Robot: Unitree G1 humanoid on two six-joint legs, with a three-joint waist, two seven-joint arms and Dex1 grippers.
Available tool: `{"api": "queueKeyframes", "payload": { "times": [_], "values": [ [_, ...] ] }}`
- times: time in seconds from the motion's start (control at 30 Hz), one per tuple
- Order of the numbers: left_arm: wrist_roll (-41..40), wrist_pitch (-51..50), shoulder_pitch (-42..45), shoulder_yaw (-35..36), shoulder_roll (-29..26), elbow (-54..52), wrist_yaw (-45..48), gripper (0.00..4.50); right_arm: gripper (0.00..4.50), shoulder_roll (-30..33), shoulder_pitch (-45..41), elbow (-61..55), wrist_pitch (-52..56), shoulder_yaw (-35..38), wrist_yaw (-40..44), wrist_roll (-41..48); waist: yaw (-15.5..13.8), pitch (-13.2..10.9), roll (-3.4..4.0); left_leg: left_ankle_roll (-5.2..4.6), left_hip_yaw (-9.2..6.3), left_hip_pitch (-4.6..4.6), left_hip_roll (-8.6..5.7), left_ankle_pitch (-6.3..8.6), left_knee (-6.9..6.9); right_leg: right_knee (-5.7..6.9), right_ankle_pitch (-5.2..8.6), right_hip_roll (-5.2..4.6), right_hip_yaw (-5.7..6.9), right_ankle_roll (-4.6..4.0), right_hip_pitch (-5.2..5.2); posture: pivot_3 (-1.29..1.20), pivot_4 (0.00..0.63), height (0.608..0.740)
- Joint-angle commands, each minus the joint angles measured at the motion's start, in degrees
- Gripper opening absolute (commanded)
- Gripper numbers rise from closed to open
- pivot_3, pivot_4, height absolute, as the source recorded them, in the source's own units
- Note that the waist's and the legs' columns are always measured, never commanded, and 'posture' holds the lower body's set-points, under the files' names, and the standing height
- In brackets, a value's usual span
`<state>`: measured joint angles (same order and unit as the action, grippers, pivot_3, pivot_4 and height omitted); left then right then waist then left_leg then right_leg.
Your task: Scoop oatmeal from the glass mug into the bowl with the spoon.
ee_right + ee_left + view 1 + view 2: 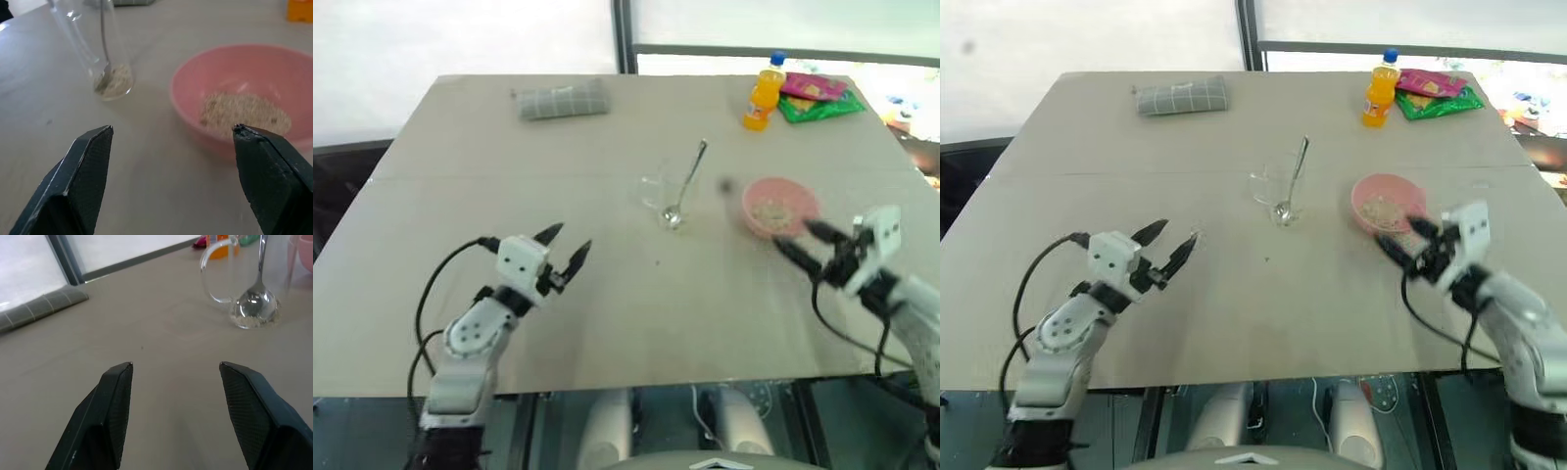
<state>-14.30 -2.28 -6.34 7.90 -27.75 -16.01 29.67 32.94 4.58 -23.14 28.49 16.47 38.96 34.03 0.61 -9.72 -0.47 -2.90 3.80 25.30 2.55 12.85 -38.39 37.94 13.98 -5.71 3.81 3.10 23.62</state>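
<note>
**A:** While both arms sit back with nothing held, where's everything? Left gripper (pixel 570 247) has its fingers spread, and so does the right gripper (pixel 797 241).

**B:** Mid-table. Spoon (pixel 686 182) stands in the glass mug (pixel 664 199), head down, handle leaning away toward the orange bottle (pixel 763 93). Bowl (pixel 779 208) sits just beside the right gripper and already holds oatmeal (pixel 242 113).

**A:** Only a thin layer left in the mug.

**B:** I'd pinch the handle high, lift along its lean, and steady the mug.
</note>
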Motion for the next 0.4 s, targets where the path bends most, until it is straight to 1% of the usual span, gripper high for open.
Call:
{"api": "queueKeyframes", "payload": {
  "times": [0.03, 0.1, 0.13, 0.17, 0.3, 0.33, 0.4],
  "values": [
    [-3.43, -1.51, -5.65, 1.88, -0.34, -5.42, 1.85, 3.2, 3.92, 0.67, 5.99, 0.49, -8.71, 0.73, 7.09, -2.25, 0.09, -0.01, -0.02, 0.01, 0.08, -0.19, 0.05, 0.01, 0.0, 0.0, 0.1, 0.0, -0.06, 0.04, -0.11, 0.0, 0.15, 0.718],
    [-3.48, -1.98, -7.9, 2.56, 0.06, -6.17, 1.34, 3.73, 4.46, 0.0, 8.04, 3.2, -11.84, 1.22, 8.66, -2.99, 0.1, 0.0, -0.03, 0.03, 0.2, -0.57, 0.15, 0.03, 0.02, 0.02, 0.25, 0.01, -0.14, -0.05, -0.28, 0.0, 0.15, 0.718],
    [-3.87, -2.39, -8.27, 3.05, 0.66, -6.35, 0.55, 4.2, 4.5, -0.39, 8.61, 4.42, -12.63, 1.67, 9.19, -2.62, 0.04, 0.0, -0.02, 0.07, 0.2, -0.64, 0.18, 0.06, 0.02, 0.01, 0.25, 0.01, -0.14, -0.07, -0.33, 0.0, 0.15, 0.718],
    [-4.01, -2.8, -8.53, 3.34, 0.96, -6.56, 0.01, 4.49, 4.5, -0.56, 9.0, 5.44, -13.71, 1.9, 9.53, -2.8, -0.02, 0.02, 0.0, 0.19, 0.19, -0.64, 0.2, 0.12, 0.02, 0.01, 0.21, 0.0, -0.15, -0.13, -0.32, 0.0, 0.15, 0.718],
    [-3.1, -3.3, -9.72, 3.35, 1.09, -6.33, -0.37, 4.49, 4.5, -0.41, 10.05, 8.65, -16.84, 1.7, 10.02, -4.94, -0.19, 0.04, 0.0, 0.25, 0.21, -0.6, 0.2, 0.16, 0.01, 0.01, 0.2, 0.0, -0.17, -0.16, -0.29, 0.0, 0.15, 0.718],
    [-2.18, -2.81, -9.79, 3.25, 0.92, -5.97, -0.5, 4.49, 4.5, -0.4, 9.89, 9.34, -16.79, 1.67, 9.62, -5.16, -0.24, 0.04, 0.0, 0.03, 0.23, -0.58, 0.2, 0.04, 0.01, -0.01, 0.16, 0.0, -0.18, -0.23, -0.28, 0.0, 0.15, 0.718],
    [-1.52, -2.7, -9.82, 3.21, 0.87, -5.64, -0.6, 4.49, 4.5, -0.32, 9.58, 10.06, -16.84, 1.61, 9.92, -4.79, -0.31, 0.04, 0.0, -0.03, 0.31, -0.54, 0.18, 0.06, 0.02, -0.04, 0.06, 0.01, -0.23, -0.38, -0.24, 0.0, 0.15, 0.718]
  ]
}}
